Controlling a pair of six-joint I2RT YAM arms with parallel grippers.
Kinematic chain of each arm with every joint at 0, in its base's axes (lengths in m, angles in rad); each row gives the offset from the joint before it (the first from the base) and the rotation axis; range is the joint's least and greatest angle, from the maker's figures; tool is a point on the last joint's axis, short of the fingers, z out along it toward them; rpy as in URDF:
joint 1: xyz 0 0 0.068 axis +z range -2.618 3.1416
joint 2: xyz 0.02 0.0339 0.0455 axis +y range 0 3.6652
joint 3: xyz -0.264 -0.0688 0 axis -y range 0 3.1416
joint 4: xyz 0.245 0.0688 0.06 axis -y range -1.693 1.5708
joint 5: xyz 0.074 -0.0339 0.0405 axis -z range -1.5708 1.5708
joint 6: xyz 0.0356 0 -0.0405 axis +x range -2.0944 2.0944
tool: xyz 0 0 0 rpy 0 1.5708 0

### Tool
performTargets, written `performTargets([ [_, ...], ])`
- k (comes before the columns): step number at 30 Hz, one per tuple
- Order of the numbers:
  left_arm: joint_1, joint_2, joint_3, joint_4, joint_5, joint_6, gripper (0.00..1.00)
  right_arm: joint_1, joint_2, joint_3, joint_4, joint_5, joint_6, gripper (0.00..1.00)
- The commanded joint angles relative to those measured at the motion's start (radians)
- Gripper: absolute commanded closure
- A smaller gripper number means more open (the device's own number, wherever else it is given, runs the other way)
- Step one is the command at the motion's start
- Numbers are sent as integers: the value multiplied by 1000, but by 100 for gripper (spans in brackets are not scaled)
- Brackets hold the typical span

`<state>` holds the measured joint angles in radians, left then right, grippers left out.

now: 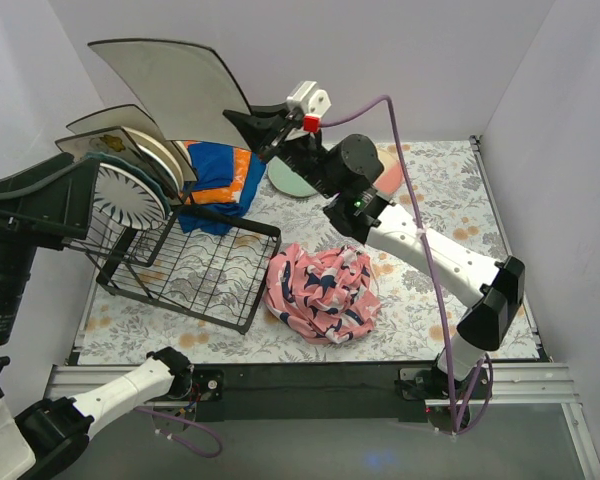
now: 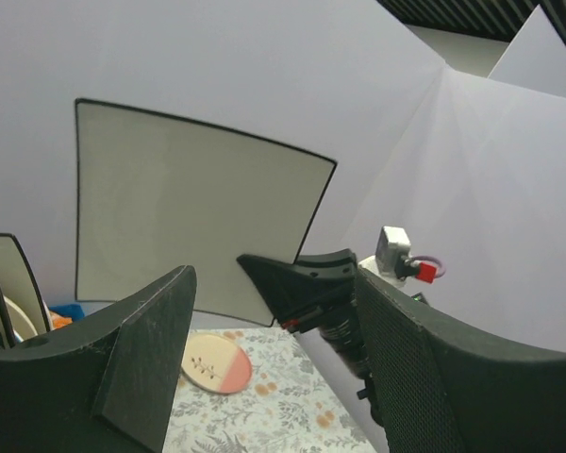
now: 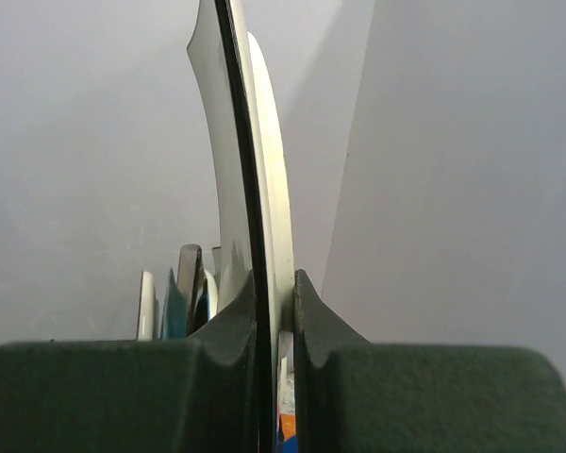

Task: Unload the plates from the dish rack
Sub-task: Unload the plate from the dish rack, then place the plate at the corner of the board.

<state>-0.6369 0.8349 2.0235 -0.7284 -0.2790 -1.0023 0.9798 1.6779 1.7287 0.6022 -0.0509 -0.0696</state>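
My right gripper is shut on the corner of a cream square plate with a black rim and holds it high above the black wire dish rack. In the right wrist view the plate's edge stands between my closed fingers. Several plates stand upright at the rack's left end. My left gripper is open and empty, left of the rack; its view shows the square plate and a cream-and-pink plate on the table. A mint green plate lies behind the right arm.
A crumpled pink patterned cloth lies right of the rack. A blue-orange cloth lies behind the rack. White walls close in the table at the back and both sides. The floral table cover shows at the right.
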Motion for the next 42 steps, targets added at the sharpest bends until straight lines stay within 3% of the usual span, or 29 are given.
performTargets([
  [1, 3, 12, -83, 16, 1, 5, 34, -78, -155, -29, 269, 48, 108, 99],
  [9, 3, 3, -353, 98, 37, -21, 33, -251, -291, -248, 231, 97, 203, 99],
  [17, 3, -17, -711, 273, 103, -96, 33, -581, -415, -510, 165, 59, 474, 99],
  [20, 3, 15, -772, 317, 151, -123, 34, -723, -452, -628, 136, 7, 649, 99],
  [28, 3, 52, -877, 374, 278, -200, 34, -970, -515, -882, 61, -32, 879, 99],
  [37, 3, 15, -1118, 562, 371, -294, 34, -1197, -544, -1034, 60, 22, 935, 99],
  [42, 3, 50, -1149, 603, 423, -309, 34, -1280, -472, -1046, 155, 20, 970, 99],
])
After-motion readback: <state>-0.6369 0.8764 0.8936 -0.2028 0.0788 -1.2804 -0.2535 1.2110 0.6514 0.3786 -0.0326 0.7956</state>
